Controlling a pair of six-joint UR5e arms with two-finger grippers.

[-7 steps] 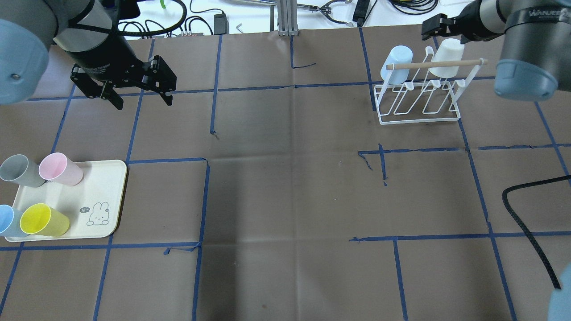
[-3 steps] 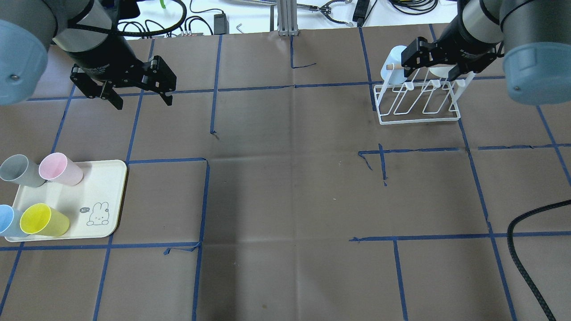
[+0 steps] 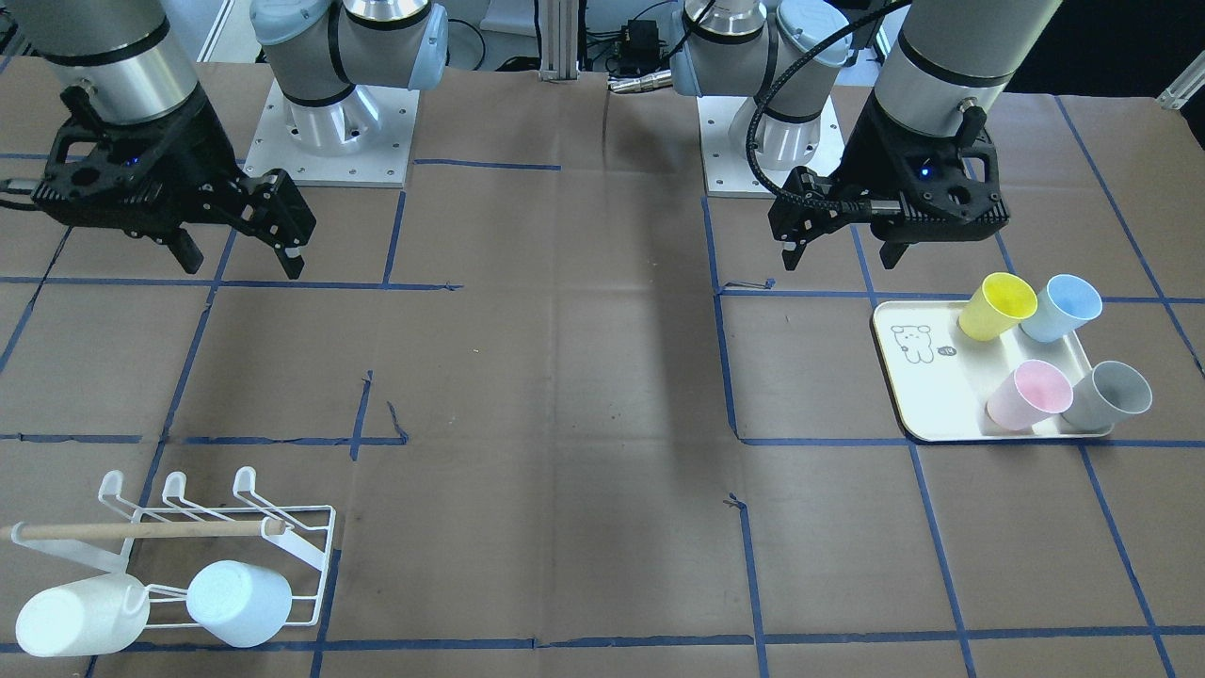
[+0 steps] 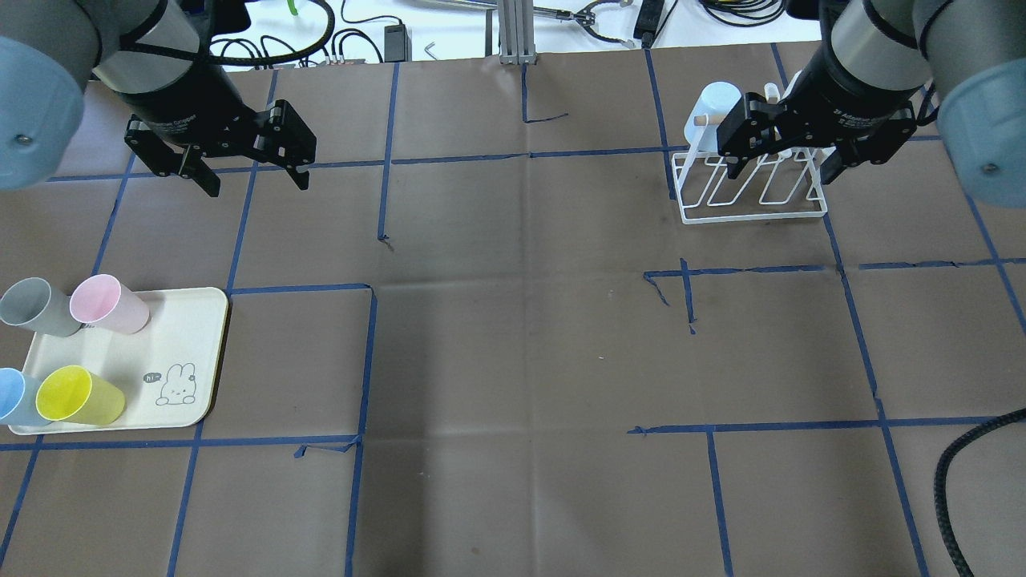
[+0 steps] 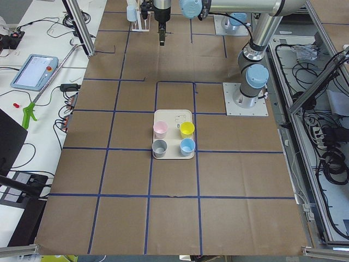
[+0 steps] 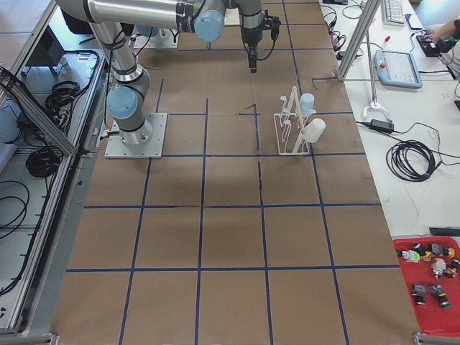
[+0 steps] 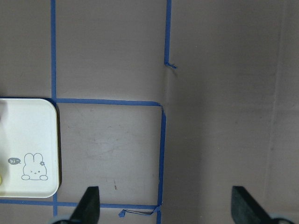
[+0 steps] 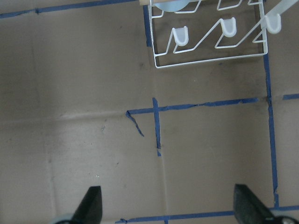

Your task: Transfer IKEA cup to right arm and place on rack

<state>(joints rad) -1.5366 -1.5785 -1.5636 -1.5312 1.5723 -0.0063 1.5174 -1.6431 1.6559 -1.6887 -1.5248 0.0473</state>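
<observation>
Four cups stand on a cream tray (image 4: pixel 180 336): yellow (image 4: pixel 76 395), pink (image 4: pixel 108 304), grey (image 4: pixel 36 307) and light blue (image 4: pixel 10 397). The white wire rack (image 4: pixel 753 200) with a wooden handle (image 3: pixel 141 529) holds a light blue cup (image 3: pixel 235 603) and a white cup (image 3: pixel 80 617). My left gripper (image 4: pixel 256 183) is open and empty, high above the table beside the tray. My right gripper (image 4: pixel 781 168) is open and empty, on the near side of the rack, in the overhead view hiding the white cup there. The rack's prongs show in the right wrist view (image 8: pixel 210 46).
Brown paper with blue tape lines covers the table (image 4: pixel 521 320). A black cable (image 4: pixel 954 481) hangs at the right front. Cables and tools lie past the far edge. The tray's corner with a rabbit drawing shows in the left wrist view (image 7: pixel 28 154).
My right arm has swung in from the far right edge, toward the middle and nearer, and now hangs on the near side of the rack. The left arm has not moved.
</observation>
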